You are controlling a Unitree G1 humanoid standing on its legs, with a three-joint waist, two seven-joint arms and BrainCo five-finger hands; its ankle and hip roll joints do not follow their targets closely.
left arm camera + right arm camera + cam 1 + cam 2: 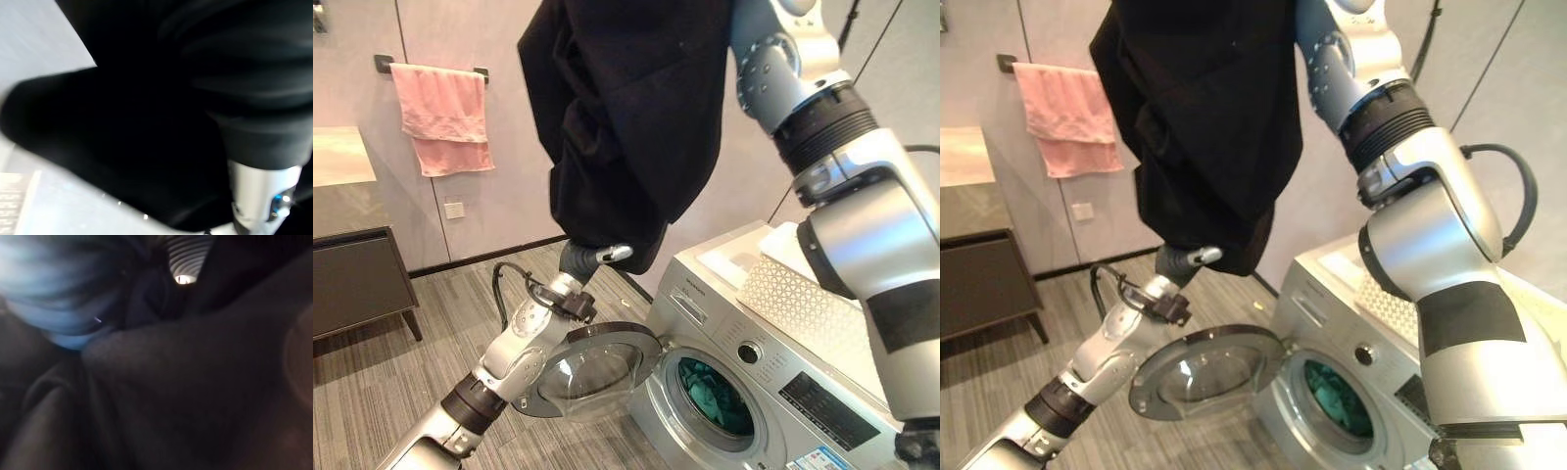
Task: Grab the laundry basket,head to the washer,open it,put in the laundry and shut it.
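limp black garment (626, 117) draped over left robot hand (597, 257), grip unclear, round glass washer door (592, 370) open

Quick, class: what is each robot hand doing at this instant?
Left hand: buried under the black garment; cannot tell.
Right hand: above, holding the garment up.

Head pair high and looking down; wrist cameras pressed close to cloth.

Both eye views face down over the washer (773, 382), its open door (1209, 372) and a hanging black garment (626, 117), set slightly apart sideways. Each wrist view sits right against that dark fabric.
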